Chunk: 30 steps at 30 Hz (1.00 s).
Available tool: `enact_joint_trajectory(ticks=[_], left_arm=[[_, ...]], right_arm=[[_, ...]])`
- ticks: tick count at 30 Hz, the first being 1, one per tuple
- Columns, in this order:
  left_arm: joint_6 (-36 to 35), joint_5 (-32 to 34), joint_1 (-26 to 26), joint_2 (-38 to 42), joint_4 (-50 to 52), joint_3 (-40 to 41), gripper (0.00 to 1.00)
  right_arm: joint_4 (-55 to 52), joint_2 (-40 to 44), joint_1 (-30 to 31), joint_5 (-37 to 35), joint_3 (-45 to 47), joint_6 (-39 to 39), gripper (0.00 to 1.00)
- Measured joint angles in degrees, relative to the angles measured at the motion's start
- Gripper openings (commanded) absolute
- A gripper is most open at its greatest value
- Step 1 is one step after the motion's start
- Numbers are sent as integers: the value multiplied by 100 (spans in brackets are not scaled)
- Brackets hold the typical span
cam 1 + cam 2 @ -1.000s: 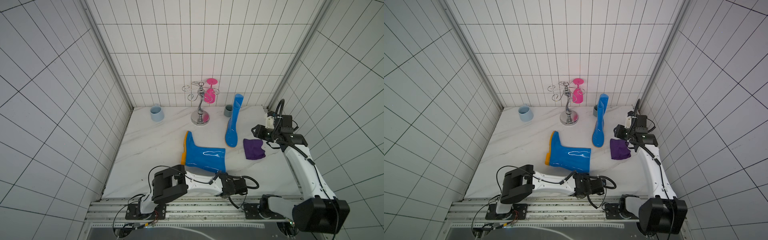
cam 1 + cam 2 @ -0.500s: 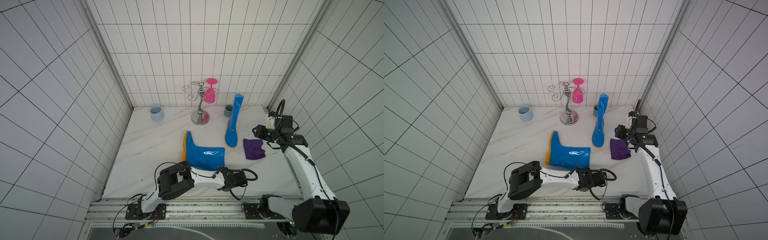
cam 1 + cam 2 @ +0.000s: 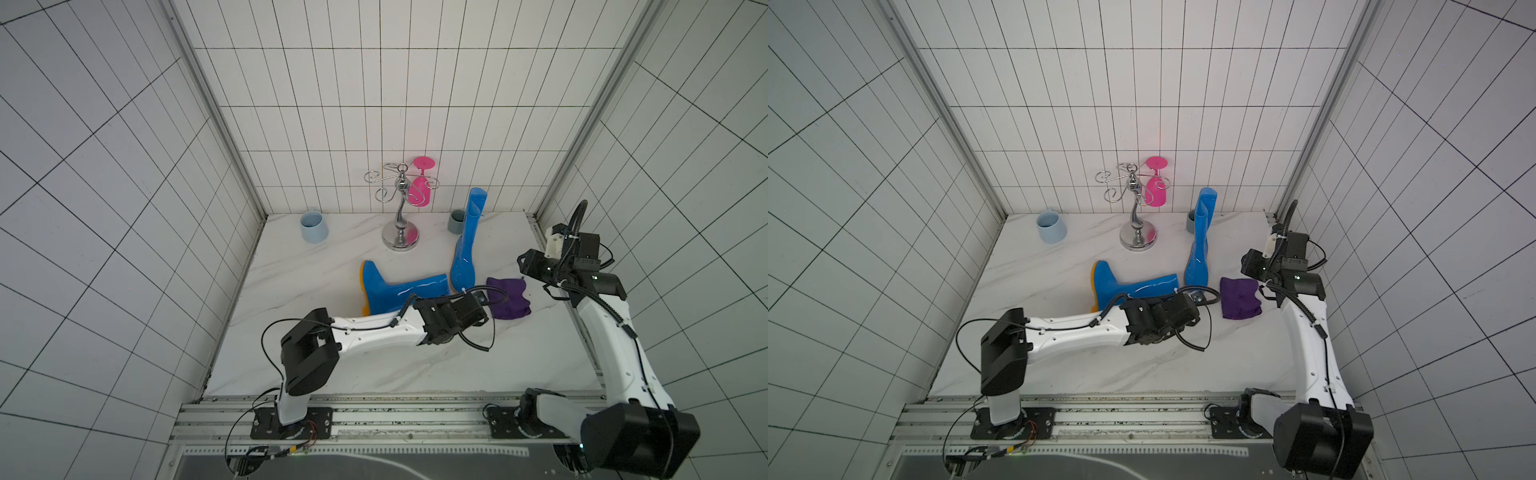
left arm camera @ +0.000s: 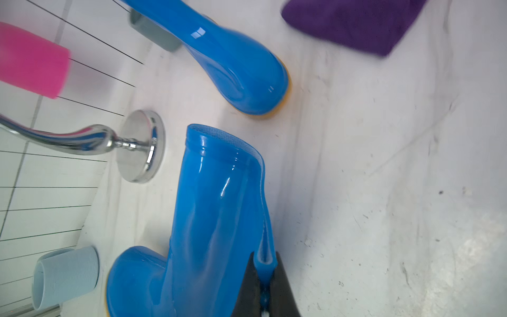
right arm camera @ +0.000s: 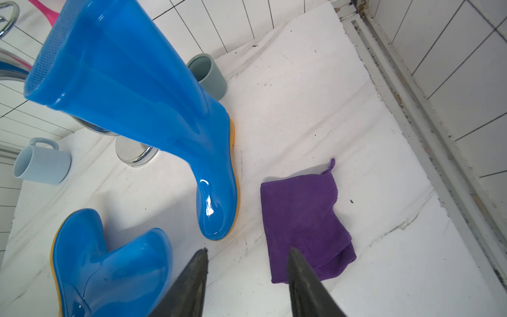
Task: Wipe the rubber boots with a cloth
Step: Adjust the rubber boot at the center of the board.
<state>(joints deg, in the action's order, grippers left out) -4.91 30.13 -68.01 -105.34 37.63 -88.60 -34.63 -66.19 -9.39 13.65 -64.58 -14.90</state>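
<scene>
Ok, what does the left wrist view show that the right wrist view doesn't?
Only left wrist: the left gripper shut on the shaft rim of the lying boot. Only right wrist: the right gripper open, the whole cloth, the open top of the standing boot. Both: both boots, part of the cloth, the light-blue mug, the grey cup.

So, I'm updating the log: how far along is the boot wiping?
Done: the left gripper is shut on the rim of the lying glossy blue rubber boot. In hand: only that boot. Left: grasping the dark-purple fabric cloth, lying on the table near the open right gripper, then wiping this and the upright blue boot.
</scene>
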Motion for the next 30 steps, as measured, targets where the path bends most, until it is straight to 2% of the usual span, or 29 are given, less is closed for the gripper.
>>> enact_joint_trajectory(ticks=[4,11,14,17,22,27,30], left_arm=[[48,9,50,597,-426,-151,0],[208,-142,50,1091,-1209,-116,0],[356,-195,28,1773,-1709,678,0],[573,-201,-7,2796,-2168,1954,0],[1366,17,-15,4518,-2127,3810,0],[2387,568,232,5764,-1816,4758,0],[3014,778,684,6376,-1687,5187,0]], right_arm=[[-4,57,-175,22,28,-57,48],[-2,140,-302,37,50,-81,48],[-4,138,-302,63,87,-81,47],[2,138,-302,90,142,-83,47],[7,109,-302,168,186,-96,47],[57,76,-302,192,223,-98,47],[63,55,-302,195,267,-101,47]])
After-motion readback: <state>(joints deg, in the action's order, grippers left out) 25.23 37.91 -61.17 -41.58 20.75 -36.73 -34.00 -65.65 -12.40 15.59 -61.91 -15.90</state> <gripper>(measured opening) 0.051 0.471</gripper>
